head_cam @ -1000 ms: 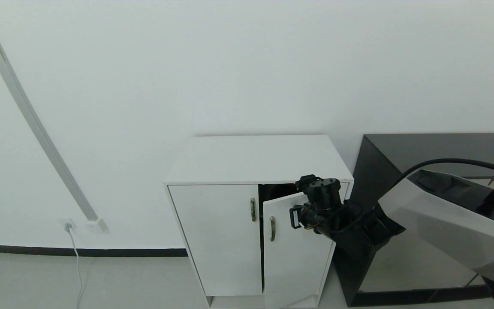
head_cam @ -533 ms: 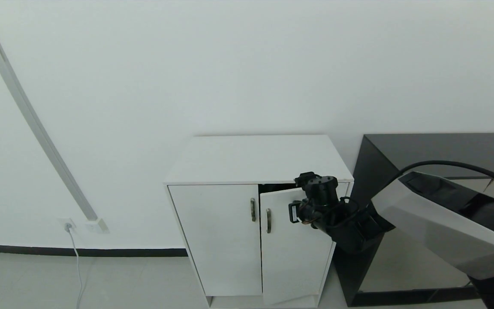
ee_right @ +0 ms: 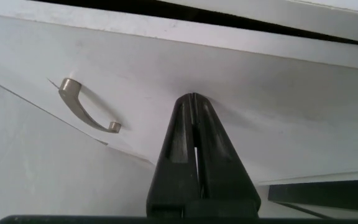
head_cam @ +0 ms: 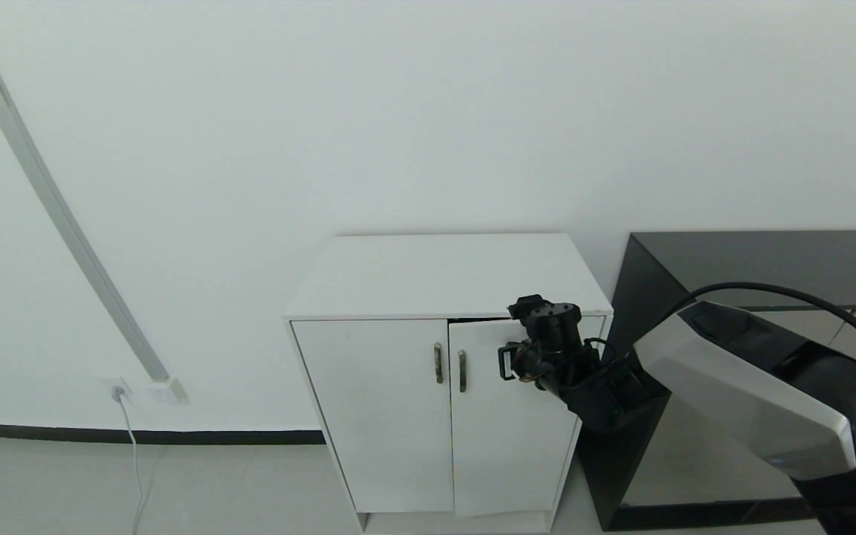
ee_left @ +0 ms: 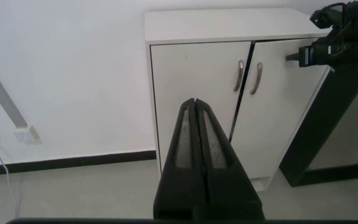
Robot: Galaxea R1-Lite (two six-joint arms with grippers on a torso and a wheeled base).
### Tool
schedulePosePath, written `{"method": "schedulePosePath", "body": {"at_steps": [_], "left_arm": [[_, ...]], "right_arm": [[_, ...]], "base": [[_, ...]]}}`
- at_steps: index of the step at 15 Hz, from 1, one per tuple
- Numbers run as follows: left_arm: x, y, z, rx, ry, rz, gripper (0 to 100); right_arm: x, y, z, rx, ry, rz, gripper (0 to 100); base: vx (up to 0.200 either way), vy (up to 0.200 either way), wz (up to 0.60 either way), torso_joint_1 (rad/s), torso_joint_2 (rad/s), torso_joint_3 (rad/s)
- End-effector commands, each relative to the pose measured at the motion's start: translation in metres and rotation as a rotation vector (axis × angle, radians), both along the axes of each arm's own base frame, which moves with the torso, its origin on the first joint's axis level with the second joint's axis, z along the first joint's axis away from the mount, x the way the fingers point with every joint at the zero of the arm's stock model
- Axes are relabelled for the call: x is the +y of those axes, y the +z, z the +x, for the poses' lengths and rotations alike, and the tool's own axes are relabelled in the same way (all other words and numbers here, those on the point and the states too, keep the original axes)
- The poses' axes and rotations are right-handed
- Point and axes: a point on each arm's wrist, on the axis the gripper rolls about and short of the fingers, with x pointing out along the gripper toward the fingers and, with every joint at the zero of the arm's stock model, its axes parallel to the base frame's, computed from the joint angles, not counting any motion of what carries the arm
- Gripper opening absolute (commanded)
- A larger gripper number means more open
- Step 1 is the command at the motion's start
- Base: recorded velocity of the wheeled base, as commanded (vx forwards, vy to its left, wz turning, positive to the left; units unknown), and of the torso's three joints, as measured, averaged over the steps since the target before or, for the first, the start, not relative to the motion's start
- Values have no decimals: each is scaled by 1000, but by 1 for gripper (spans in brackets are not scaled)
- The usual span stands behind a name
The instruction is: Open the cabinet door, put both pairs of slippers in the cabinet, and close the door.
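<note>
The white cabinet (head_cam: 443, 275) is standing on the floor (head_cam: 212, 490) with its back against the wall (head_cam: 398, 111). Its left door (head_cam: 376, 416) is sitting flush. The right door (head_cam: 506, 446) is sitting almost shut, with a thin dark gap showing along its top edge and its lower edge hanging slightly out of line. The two metal handles (head_cam: 439, 362) (head_cam: 462, 371) are standing side by side at the middle seam.

The right gripper (ee_right: 193, 102) is resting its tip on the upper face of the right door, just beside that door's handle on the hinge side. Its fingers are pressed together and holding nothing. The right arm (head_cam: 740, 386) is stretching in from the right, across the front of a black unit (head_cam: 695, 260) that is standing just beside the cabinet.

The left gripper (ee_left: 194, 109) is hanging well back from the cabinet, facing the left door, with its fingers closed tight and empty.

Farther left, a wall socket (head_cam: 117, 388) is sitting low on the wall with a cable (head_cam: 133, 461) hanging from it to the floor. A pale conduit strip (head_cam: 49, 193) is slanting up the wall from beside the socket. A dark skirting (head_cam: 138, 433) is running along the floor's far edge.
</note>
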Motion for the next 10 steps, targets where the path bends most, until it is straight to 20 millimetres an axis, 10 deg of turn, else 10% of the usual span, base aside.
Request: {"method": "schedulePosePath", "body": {"at_steps": [1,10], "left_arm": [[0,0,0,0,0,0,0],[0,0,0,2,0,0,0]], "right_arm": [[0,-3,2,0,-2,0,0],[-2,-7,8,-6,-6,-14,0]], "base": [[0,0,0,0,0,0],[0,0,0,0,0,0]]}}
